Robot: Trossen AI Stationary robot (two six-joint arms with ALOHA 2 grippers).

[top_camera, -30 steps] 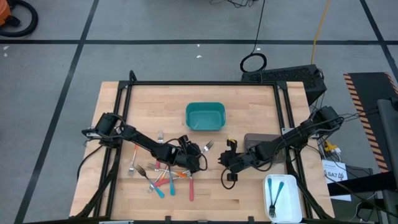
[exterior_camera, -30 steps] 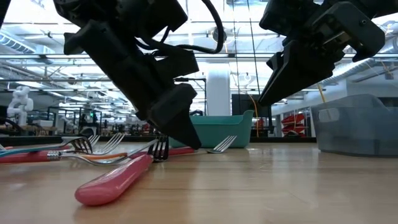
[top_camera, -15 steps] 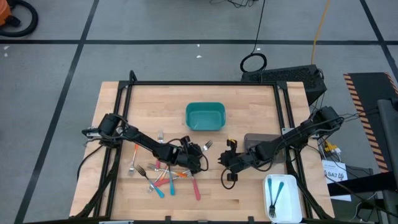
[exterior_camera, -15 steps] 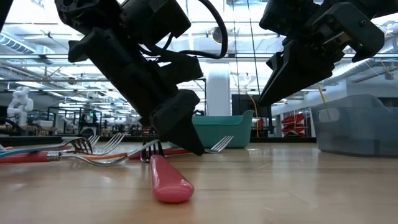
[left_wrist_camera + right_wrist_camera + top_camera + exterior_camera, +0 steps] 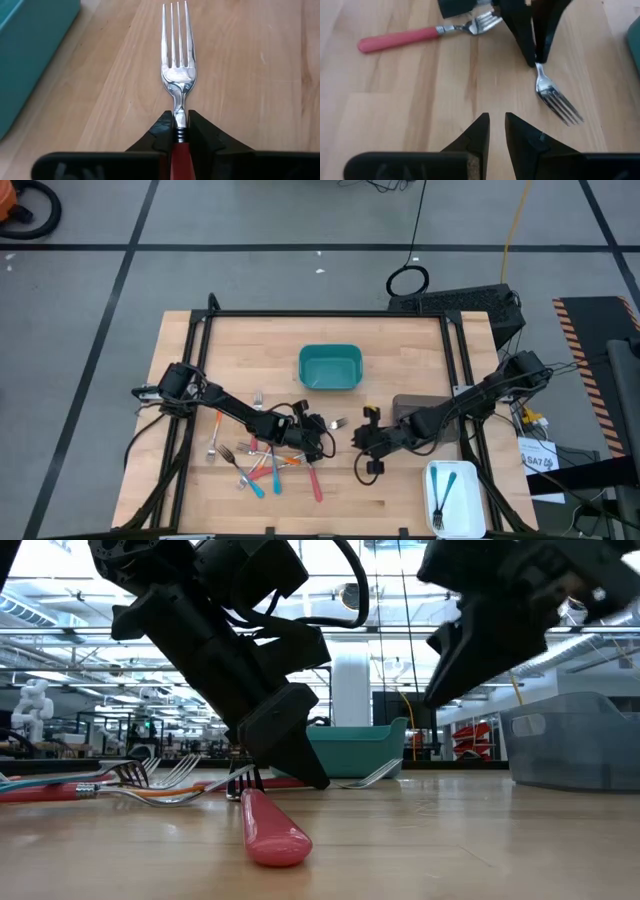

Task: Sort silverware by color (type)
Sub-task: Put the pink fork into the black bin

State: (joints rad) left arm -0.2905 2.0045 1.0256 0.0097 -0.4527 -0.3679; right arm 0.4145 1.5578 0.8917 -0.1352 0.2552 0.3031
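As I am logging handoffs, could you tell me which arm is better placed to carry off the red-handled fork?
Left: the left gripper is shut on the red-handled fork, while the right gripper holds nothing.

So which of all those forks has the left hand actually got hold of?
A red-handled fork: the left hand is clamped where handle meets metal, tines pointing away over bare wood. The other red fork lies loose beside it.

A pale wooden table in a black frame stands on a grey floor crossed by dark lines, while the low view looks into a bright hall with a white pillar and ceiling lights.
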